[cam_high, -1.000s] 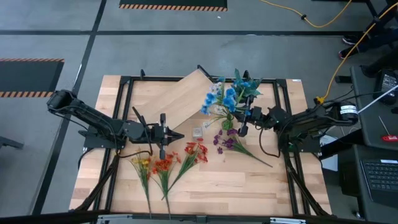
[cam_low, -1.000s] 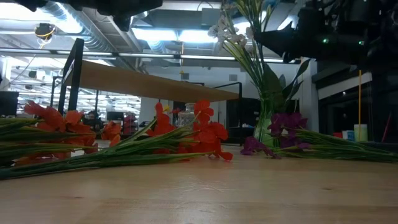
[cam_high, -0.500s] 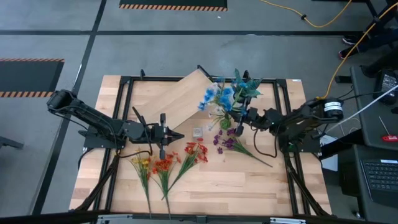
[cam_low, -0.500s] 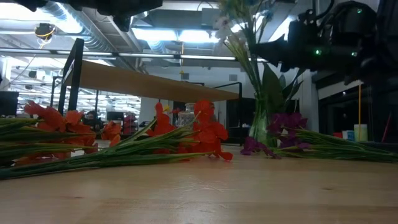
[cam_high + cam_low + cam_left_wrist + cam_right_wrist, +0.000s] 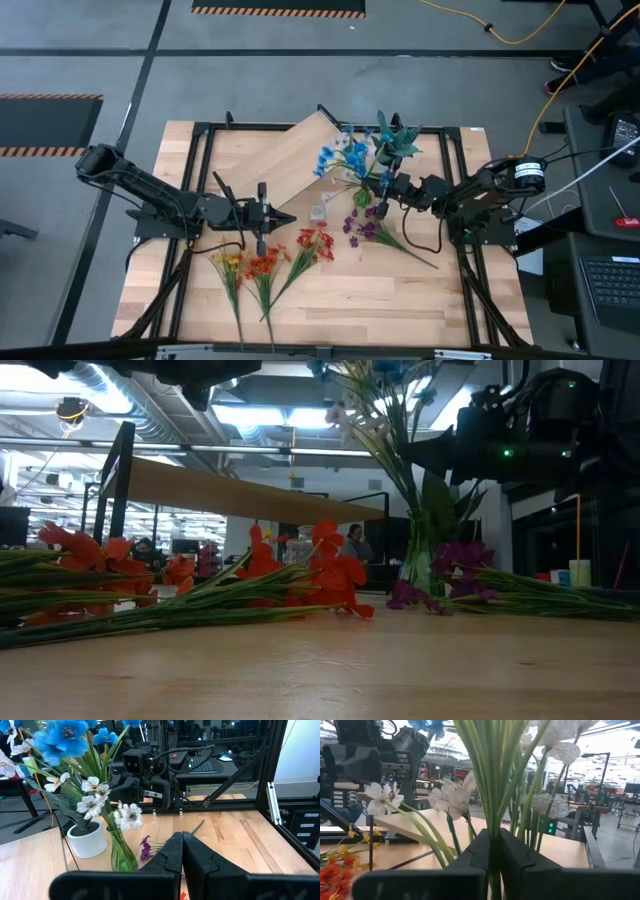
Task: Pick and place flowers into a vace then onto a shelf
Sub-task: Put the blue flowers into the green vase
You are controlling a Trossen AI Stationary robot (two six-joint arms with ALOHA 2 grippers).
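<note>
Right gripper (image 5: 385, 190), fingers clamped on blue-and-white flower stems (image 5: 492, 795), steadies them in the clear glass vase (image 5: 121, 851); left gripper (image 5: 287, 216) waits mid-desk, fingers closed, empty.

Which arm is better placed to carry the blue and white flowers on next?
The right. Its pincer is already shut on the blue and white flowers' stems by the vase. The left pincer is shut and empty, farther off near the red flowers.
</note>
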